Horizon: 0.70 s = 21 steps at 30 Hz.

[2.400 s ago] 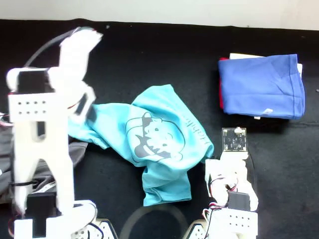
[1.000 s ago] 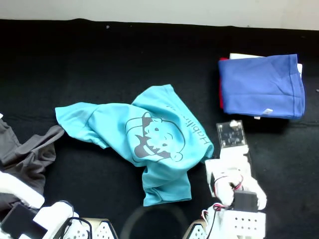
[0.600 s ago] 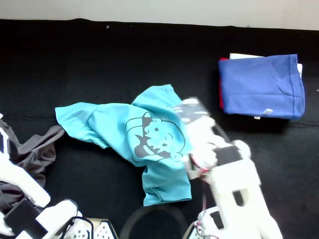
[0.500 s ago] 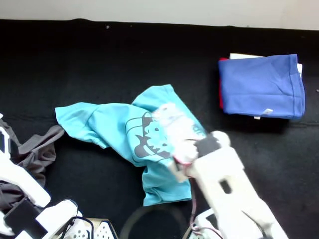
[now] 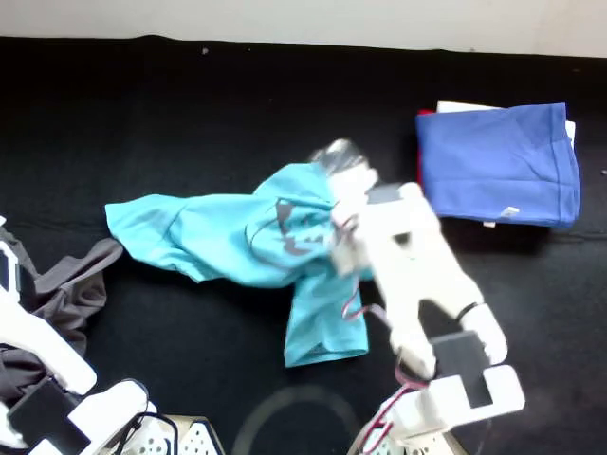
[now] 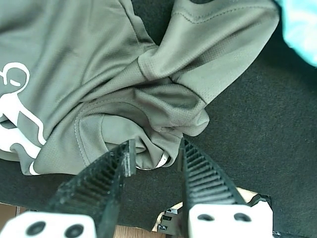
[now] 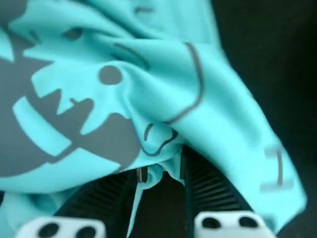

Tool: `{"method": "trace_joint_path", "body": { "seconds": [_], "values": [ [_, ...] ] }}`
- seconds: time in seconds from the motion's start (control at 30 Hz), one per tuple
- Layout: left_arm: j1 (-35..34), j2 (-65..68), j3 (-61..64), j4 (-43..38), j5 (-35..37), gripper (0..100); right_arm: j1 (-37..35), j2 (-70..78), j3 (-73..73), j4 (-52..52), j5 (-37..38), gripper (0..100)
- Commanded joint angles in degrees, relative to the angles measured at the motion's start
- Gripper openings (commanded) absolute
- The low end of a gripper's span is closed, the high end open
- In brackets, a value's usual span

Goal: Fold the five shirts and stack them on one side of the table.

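A black cloth point(image 5: 190, 95) covers the table. The turquoise shirt point(image 5: 228, 245) lies crumpled on it, to the left of the folded stack point(image 5: 498, 163) in the high view. The right gripper point(image 7: 159, 166) sits at the shirt's end nearest the stack, jaws part open at a bunched fold of the printed front. Farther from the stack, a grey shirt point(image 6: 99, 74) lies heaped, and the left gripper point(image 6: 156, 148) hangs over it with jaws apart.
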Motion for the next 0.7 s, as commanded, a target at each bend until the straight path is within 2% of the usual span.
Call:
{"method": "trace_joint_path", "body": {
  "seconds": [0.0,0.17,0.4,0.53,0.67],
  "values": [
    [3.0,-1.5,-1.7,0.4,0.4,15,3.7,2.5,-11.7,-0.4,-0.6,11.5],
    [6.9,-1.5,-1.7,0.4,0.5,15,3.6,3.3,-20.1,5.4,-0.7,11.8],
    [7.6,-1.5,-1.7,0.0,0.5,15,3.3,-1.4,-30.9,22.5,-0.7,12.0],
    [7.6,-1.5,-1.7,0.1,0.5,15,0.6,-6.4,-31.1,27.6,-0.4,12.0],
    [7.3,-1.5,-1.7,0.0,0.5,15,-6.8,-10.3,-28.9,32.5,-0.6,12.0]
  ]
}}
